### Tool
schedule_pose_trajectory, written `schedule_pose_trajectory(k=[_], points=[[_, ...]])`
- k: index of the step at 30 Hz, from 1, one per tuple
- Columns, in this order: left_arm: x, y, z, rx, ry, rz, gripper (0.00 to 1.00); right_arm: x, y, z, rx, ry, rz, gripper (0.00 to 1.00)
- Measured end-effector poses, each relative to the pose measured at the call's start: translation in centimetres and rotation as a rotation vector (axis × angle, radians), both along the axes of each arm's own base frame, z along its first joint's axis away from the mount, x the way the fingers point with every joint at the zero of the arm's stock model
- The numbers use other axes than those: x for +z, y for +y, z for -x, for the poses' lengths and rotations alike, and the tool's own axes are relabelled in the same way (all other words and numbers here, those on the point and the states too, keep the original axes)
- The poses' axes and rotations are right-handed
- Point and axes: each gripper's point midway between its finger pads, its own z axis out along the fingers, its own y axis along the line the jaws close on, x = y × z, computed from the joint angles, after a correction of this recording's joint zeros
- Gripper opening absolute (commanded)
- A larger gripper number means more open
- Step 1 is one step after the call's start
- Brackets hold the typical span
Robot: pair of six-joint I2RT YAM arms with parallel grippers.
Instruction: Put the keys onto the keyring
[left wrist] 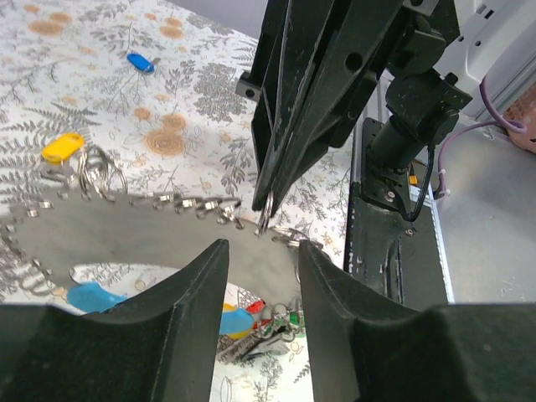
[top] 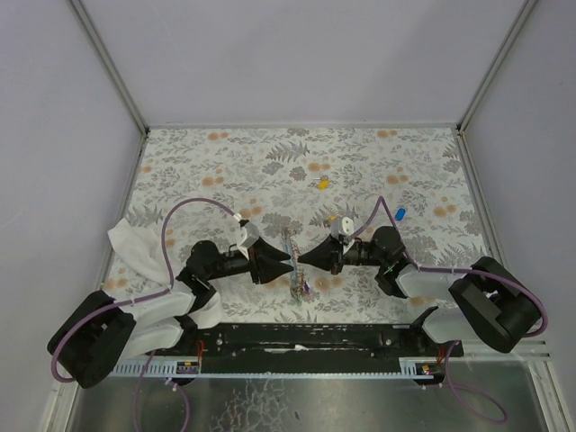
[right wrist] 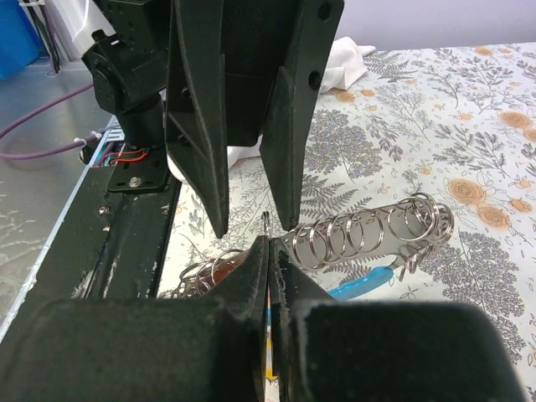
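A: Top view: the left hand (top: pixel 281 262) and right hand (top: pixel 306 256) meet at lower centre over the keyring (top: pixel 293 270). A yellow key (top: pixel 321 184) and a blue key (top: pixel 400 214) lie well apart from it, higher up on the worktop (top: pixel 225 162).

B: Left wrist view?

A: The left hand is spread and empty, with the keyring just beyond its fingers. The right hand hangs in from the top, pressed together.

B: Right wrist view?

A: It pinches 1 thin ring of the keyring. I judge the ring is being held ready. Next, the left hand must close on the keyring precisely.
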Motion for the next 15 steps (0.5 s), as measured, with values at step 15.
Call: schedule_pose_trajectory(k=[15], points=[[0.6, -0.9, 0.0, -0.066, -0.035, 0.001, 0.01, -0.1, 0.0, 0.3, 0.011, 0.007, 0.007, 0.00]])
